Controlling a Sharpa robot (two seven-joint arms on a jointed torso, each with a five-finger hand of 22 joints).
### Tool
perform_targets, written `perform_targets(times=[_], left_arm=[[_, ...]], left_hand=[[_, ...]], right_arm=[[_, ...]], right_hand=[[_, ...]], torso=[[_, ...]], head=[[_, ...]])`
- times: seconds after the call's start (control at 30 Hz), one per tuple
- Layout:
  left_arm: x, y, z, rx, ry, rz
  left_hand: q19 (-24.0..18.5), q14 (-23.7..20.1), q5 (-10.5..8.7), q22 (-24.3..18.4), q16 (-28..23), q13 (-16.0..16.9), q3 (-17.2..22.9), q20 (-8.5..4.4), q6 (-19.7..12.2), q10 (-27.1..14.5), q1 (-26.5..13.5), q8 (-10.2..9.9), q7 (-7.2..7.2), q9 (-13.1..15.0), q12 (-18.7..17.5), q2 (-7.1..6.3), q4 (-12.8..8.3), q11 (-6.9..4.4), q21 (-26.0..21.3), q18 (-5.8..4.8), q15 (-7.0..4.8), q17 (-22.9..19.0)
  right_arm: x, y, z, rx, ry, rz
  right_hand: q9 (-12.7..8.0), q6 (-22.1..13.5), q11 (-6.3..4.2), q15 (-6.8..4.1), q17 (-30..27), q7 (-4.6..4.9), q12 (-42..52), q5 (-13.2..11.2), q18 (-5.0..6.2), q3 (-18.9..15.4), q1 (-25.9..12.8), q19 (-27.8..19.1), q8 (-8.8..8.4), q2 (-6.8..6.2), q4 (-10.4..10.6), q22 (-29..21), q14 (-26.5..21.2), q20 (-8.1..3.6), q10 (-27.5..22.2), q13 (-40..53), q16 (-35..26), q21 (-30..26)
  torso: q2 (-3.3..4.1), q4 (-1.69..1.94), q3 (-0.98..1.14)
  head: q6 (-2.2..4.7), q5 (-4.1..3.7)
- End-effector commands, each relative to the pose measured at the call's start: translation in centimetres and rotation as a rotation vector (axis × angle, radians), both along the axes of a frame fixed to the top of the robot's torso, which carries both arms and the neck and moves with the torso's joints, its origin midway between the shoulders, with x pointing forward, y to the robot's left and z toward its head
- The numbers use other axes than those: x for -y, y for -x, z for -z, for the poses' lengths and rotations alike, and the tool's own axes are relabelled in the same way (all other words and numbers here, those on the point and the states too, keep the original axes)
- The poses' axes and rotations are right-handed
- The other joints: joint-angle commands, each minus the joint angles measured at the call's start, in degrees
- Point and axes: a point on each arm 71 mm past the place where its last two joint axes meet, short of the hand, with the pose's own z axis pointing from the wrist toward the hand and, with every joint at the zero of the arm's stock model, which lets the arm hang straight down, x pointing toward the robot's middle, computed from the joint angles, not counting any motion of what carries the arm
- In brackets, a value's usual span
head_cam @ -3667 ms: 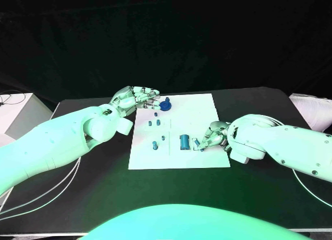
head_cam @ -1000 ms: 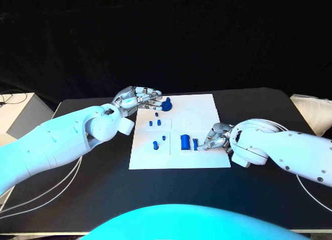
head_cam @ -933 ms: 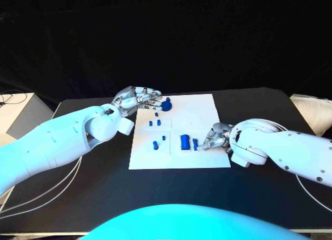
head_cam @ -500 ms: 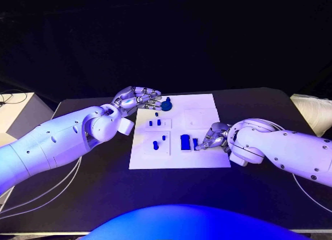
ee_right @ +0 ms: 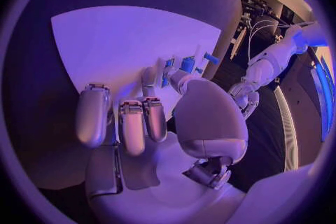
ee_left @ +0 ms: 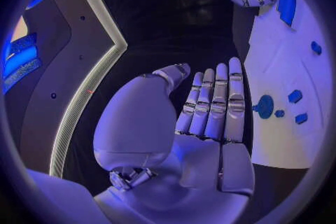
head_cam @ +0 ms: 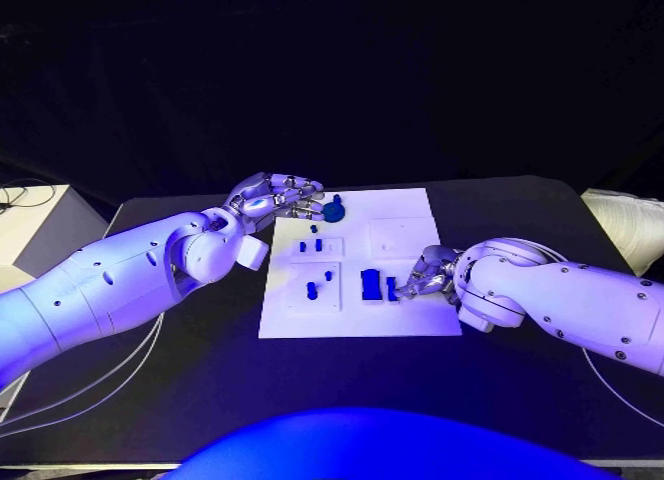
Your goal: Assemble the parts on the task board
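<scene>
You're looking at the black table with the flat white task board lying in its middle. Both white arms are reaching in over it.

The left hand is hovering at the board's far left corner, fingers straight and side by side in its wrist view, palm bare, holding nothing. The round dark blue knob-shaped part is standing on the board just beside those fingertips; can't tell if they're touching it.

The right hand is sitting at the board's right edge, near side, fingers curled down towards the surface. The small upright blue part is standing right at its fingertips; you can't tell from these views whether it's pinching that part or only touching it.

The big blue rectangular block is lying just left of that small part. Several small blue pegs are standing in the board's left column, well apart from the right hand.
</scene>
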Motion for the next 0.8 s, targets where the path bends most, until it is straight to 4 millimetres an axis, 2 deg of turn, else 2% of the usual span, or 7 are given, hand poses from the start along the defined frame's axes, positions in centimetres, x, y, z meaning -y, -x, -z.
perform_targets(times=[0.03,0.2,0.27,0.4,0.5,0.67,0.8], left_arm=[[0.2,0.1,0.0,0.008,0.007,0.019],[0.2,0.1,-0.1,0.009,0.008,0.019],[0.2,0.1,-0.1,0.010,0.009,0.020],[0.3,0.1,-0.1,0.012,0.011,0.019],[0.2,0.1,-0.1,0.012,0.015,0.014],[0.2,-0.1,0.1,0.010,0.032,-0.006],[0.0,-0.4,0.4,0.012,0.044,-0.032]], left_hand=[[0.11,-0.34,0.28,-0.04,-0.13,-0.03,0.04,0.35,-0.29,-0.44,0.25,-0.23,0.16,-0.09,-0.14,0.20,0.30,0.07,-0.32,0.19,-0.11,0.05],[0.11,-0.34,0.28,-0.04,-0.13,-0.03,0.04,0.35,-0.29,-0.44,0.25,-0.23,0.16,-0.09,-0.14,0.20,0.30,0.07,-0.32,0.19,-0.11,0.05],[0.11,-0.34,0.28,-0.04,-0.13,-0.03,0.04,0.35,-0.29,-0.44,0.25,-0.23,0.16,-0.09,-0.14,0.20,0.30,0.07,-0.32,0.19,-0.11,0.05],[0.11,-0.34,0.28,-0.04,-0.13,-0.03,0.04,0.35,-0.29,-0.44,0.25,-0.23,0.16,-0.09,-0.14,0.20,0.30,0.07,-0.32,0.19,-0.11,0.05],[0.11,-0.36,0.27,-0.07,-0.14,-0.02,0.03,0.35,-0.29,-0.44,0.28,-0.24,0.15,-0.10,-0.13,0.17,0.30,0.07,-0.35,0.19,-0.11,0.08],[-0.11,-0.65,0.16,-0.20,-0.30,-0.01,-0.14,0.43,-0.39,-0.46,0.27,-0.29,0.16,-0.13,-0.10,-0.17,0.29,0.09,-0.56,0.14,-0.02,0.10],[-0.91,-1.45,0.04,-0.59,-0.86,-0.01,-0.19,0.69,-0.37,-0.42,0.39,-0.28,0.10,-0.15,-0.08,-0.34,0.33,0.12,-1.20,0.05,0.20,0.03]], right_arm=[[-0.1,0.1,0.0,0.006,0.013,-0.012],[-0.1,0.1,0.0,0.011,0.008,-0.009],[0.1,0.1,-0.1,0.020,0.001,0.001],[0.6,0.2,-0.4,0.044,-0.054,0.028],[1.1,0.1,-0.9,0.074,-0.165,0.049],[2.3,-0.4,-2.2,0.163,-0.391,0.067],[3.5,-1.4,-3.2,0.250,-0.560,0.114]], right_hand=[[0.09,0.13,-0.36,-0.41,14.89,-0.18,0.22,0.27,-0.79,0.22,-0.10,3.15,0.19,0.09,0.27,3.98,5.91,-0.23,3.52,12.27,0.32,0.14],[0.32,-0.13,-0.45,-0.50,14.81,-0.28,0.19,0.65,-0.77,0.49,0.65,3.14,0.46,-0.22,-0.29,3.95,5.90,-0.32,3.50,12.25,0.27,0.03],[0.34,-0.21,-0.44,-0.51,14.78,-0.26,0.14,0.68,-0.77,0.48,0.68,3.14,0.47,-0.33,-0.33,3.93,5.89,-0.33,3.47,12.21,0.25,-0.02],[0.33,-0.86,-0.25,-0.41,14.71,0.01,0.02,0.98,-0.75,0.05,0.08,3.11,0.38,-1.10,-0.01,3.83,5.87,-0.33,3.39,12.13,0.20,-0.25],[-0.07,-2.27,0.18,-0.09,14.29,0.55,-0.75,1.09,-0.64,-0.19,-0.24,2.94,-0.39,-1.41,0.40,3.40,5.77,-0.15,2.88,11.57,-0.08,-1.08],[-0.63,-2.95,0.64,0.39,12.68,0.98,-1.80,1.93,-0.22,0.77,1.32,2.34,-1.02,-0.66,-0.15,1.95,5.35,0.37,2.12,10.82,-1.20,-3.73],[-1.05,-3.16,0.71,0.44,11.56,1.08,-2.81,5.37,0.11,1.87,3.32,1.95,-1.36,-0.64,-1.35,0.95,5.05,0.56,1.43,10.11,-2.04,-5.58]], torso=[[-0.03,-0.03,0.01],[-0.08,-0.06,-0.04],[-0.05,-0.01,0.01],[-0.13,-0.01,0.01],[-0.25,-0.09,-0.13],[-0.80,-0.15,-0.36],[-1.44,-0.50,-0.53]], head=[[0.00,-0.01],[0.00,0.00],[0.00,-0.02],[0.00,-0.06],[0.00,-0.05],[0.00,-0.17],[0.00,-0.27]])
